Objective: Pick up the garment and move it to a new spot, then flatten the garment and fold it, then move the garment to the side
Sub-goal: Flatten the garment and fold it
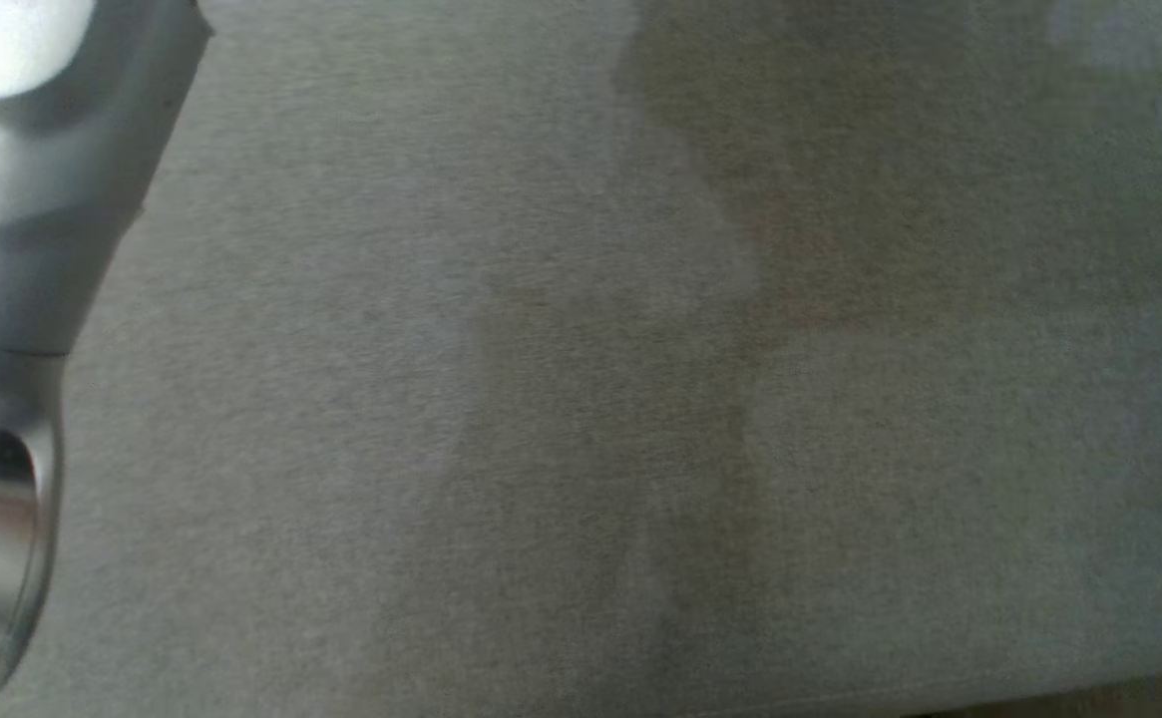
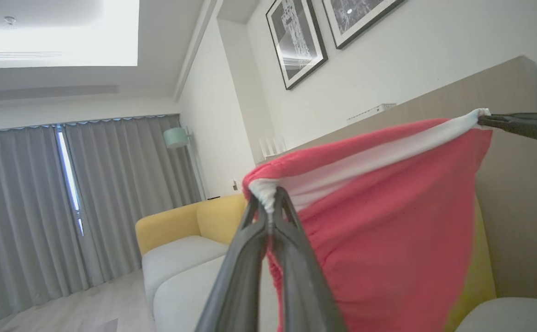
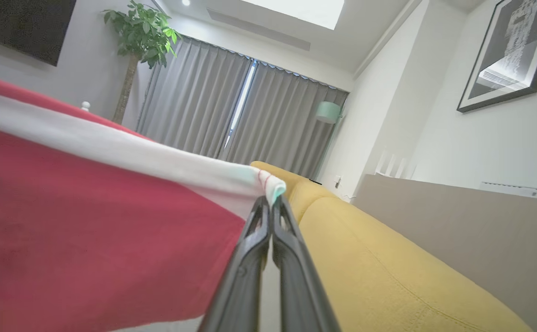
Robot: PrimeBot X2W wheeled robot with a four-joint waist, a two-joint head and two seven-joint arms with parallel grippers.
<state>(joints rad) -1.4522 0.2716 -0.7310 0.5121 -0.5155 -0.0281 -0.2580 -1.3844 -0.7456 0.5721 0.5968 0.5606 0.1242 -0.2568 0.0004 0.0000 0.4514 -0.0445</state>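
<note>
1. Pinching one end of the red garment's (image 2: 388,221) white band, the left gripper (image 2: 272,196) has its fingers pressed together on the cloth.
2. The right gripper (image 3: 270,199) clamps the band's other end, fingers closed tight.
3. The garment hangs stretched between them in the air, a yellow sofa (image 3: 388,267) behind it.

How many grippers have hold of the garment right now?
2. The left gripper is shut on one white-banded corner of the red garment; the right gripper is shut on the other corner. Neither grip is hidden.
</note>
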